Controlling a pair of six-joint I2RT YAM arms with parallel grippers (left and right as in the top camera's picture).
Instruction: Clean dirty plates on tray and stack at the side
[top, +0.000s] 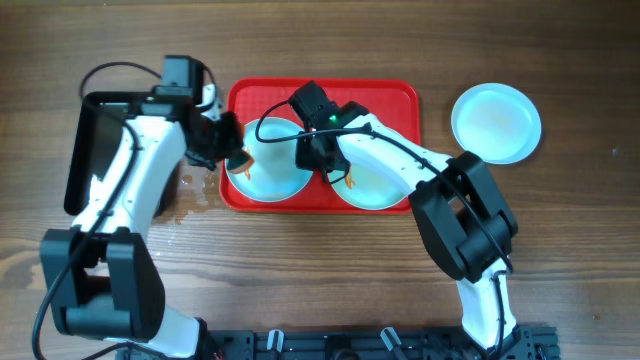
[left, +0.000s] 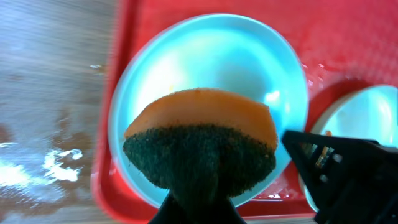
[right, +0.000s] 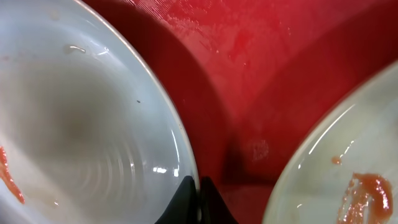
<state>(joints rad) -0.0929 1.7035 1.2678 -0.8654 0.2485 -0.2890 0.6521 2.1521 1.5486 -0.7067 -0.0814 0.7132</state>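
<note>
Three plates: we count three round, shallow, pale mint-white ones, all alike.
Left plate (top: 270, 178): it lies in the left half of the red tray (top: 400, 95), glossy and wet. The right wrist view shows a thin orange-red streak (right: 6, 173) near one edge.
Right plate (top: 378, 192): it sits beside it on the tray, the two rims apart. We see an orange-red smear (right: 364, 186) just inside its rim.
Third plate (top: 496, 122): it rests on the wooden table (top: 570, 260) right of the tray and looks clean to us.
Left gripper (left: 196, 210): it is clamped on a sponge (left: 202, 140) with an orange top and a dark green scourer, held over the left plate.
Right gripper (right: 199, 194): the fingertips are nearly together, pinching the left plate's right rim.
Black tray (top: 80, 150): it lies at the table's far left.
</note>
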